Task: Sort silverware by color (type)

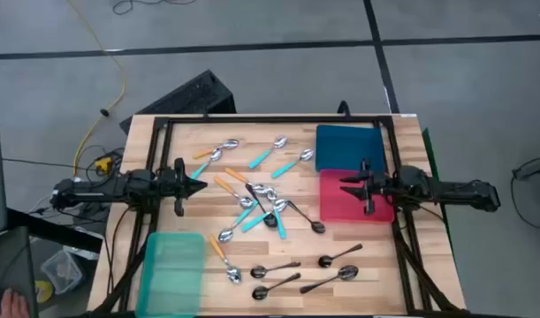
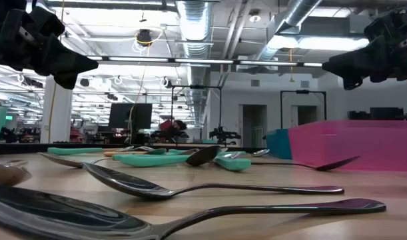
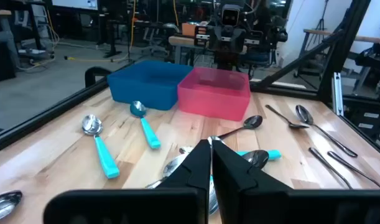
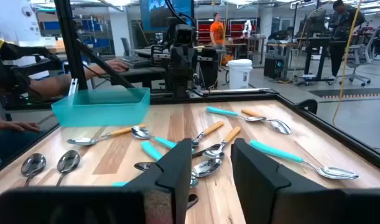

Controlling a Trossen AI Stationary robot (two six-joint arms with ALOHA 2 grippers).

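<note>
Spoons lie scattered on the wooden table [image 1: 384, 265]. Teal-handled ones [image 1: 270, 155] and orange-handled ones [image 1: 215, 152] lie toward the far side. A tangled pile [image 1: 261, 203] fills the middle, and all-metal spoons [image 1: 274, 268] lie near the near edge. My left gripper [image 1: 201, 184] [image 3: 210, 143] hovers shut, left of the pile and above the table. My right gripper [image 1: 345, 185] [image 4: 211, 149] hovers open over the pink bin's left edge, facing the pile. In the low view both grippers [image 2: 76, 67] [image 2: 336, 67] hang well above the spoons.
A teal bin [image 1: 172, 269] sits at the near left corner, a blue bin [image 1: 349, 144] at the far right, and a pink bin [image 1: 353, 205] just in front of it. A black frame [image 1: 270, 119] borders the table. People are in the room beyond.
</note>
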